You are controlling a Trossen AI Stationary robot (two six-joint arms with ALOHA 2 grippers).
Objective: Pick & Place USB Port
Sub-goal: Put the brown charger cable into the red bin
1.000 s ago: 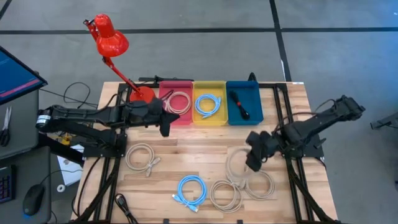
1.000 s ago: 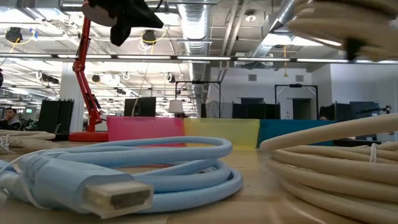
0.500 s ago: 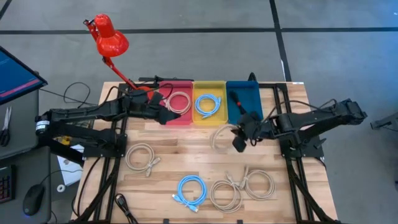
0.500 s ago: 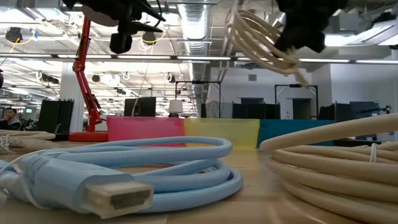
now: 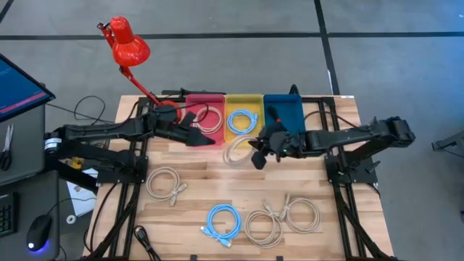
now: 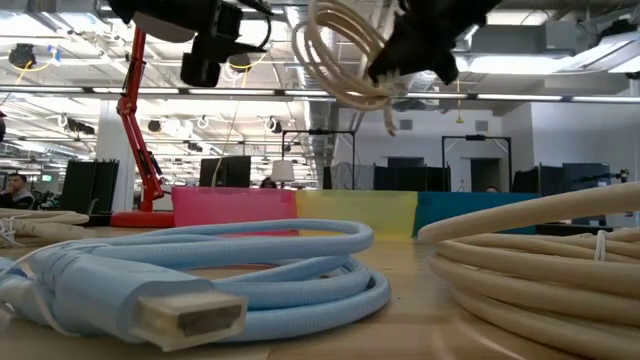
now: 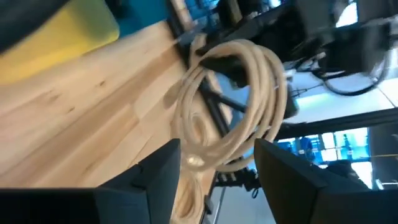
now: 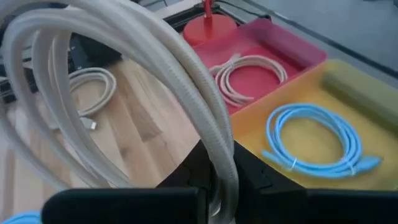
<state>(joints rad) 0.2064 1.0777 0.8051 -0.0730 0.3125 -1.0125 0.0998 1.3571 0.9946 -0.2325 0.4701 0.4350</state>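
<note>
My right gripper (image 5: 255, 148) is shut on a beige coiled cable (image 5: 238, 150), held in the air in front of the yellow bin (image 5: 243, 136); the coil also shows in the low view (image 6: 340, 55) and the left wrist view (image 7: 239, 106). My left gripper (image 5: 205, 138) is open and empty, just in front of the red bin (image 5: 190, 109), a little left of the coil. The red bin holds a beige coil (image 5: 208, 118), the yellow bin a blue coil (image 5: 243, 121), and the blue bin (image 5: 293, 109) a black item (image 5: 280, 123). My right gripper pinches the coil's bundled turns (image 8: 214, 146) between its two fingers, at one side of the loop. The fingers come from the table's right, about level. The coil is lifted clear of the table and stands on edge, its loop (image 6: 335, 60) reaching out beyond the fingers.
On the table's near half lie a beige coil at the left (image 5: 165, 183), a blue coil (image 5: 223, 221) and two beige coils (image 5: 262, 226) (image 5: 301, 214). A red desk lamp (image 5: 130, 47) stands at the far left corner, its base next to the red bin.
My right gripper has risen from the near right of the table with the beige coil and carried it toward the far and left, to the front of the yellow bin. The coil has been lifted clear of the table and now stands on edge.
</note>
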